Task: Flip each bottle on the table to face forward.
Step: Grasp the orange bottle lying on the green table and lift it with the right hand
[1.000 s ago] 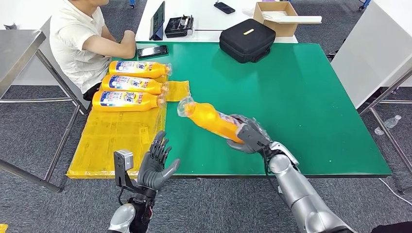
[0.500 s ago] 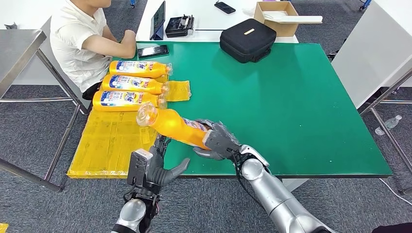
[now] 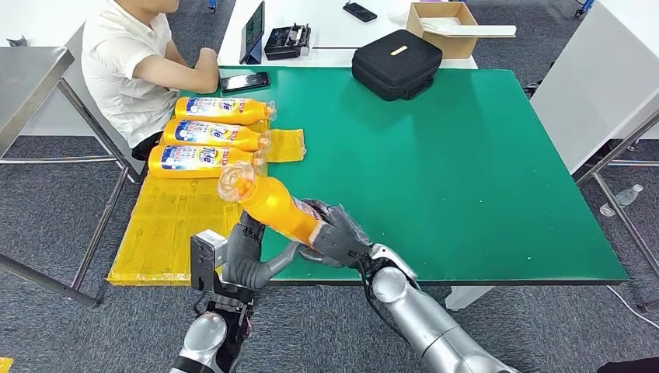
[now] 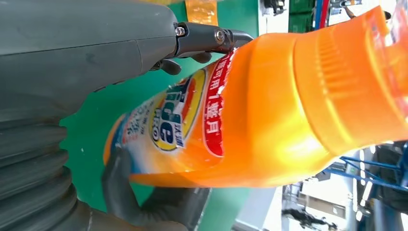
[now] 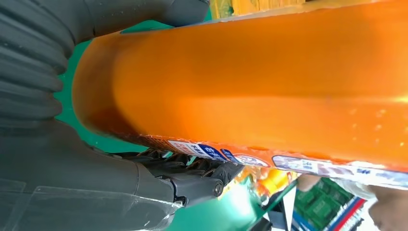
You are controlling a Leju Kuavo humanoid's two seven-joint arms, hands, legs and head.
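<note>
Orange bottle held tilted above the green table's near edge, its base clasped by the right hand, the left hand cupping its body; probably stiff, slick plastic, best gripped mid-body.

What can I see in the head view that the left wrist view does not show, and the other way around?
Head view alone: three orange bottles lying in a row on the yellow sheet, a black bag on the green table, and a seated person. Left wrist view alone: the held bottle's printed label, close enough to see its colours. Both views: the held bottle, with the left hand at it.
</note>
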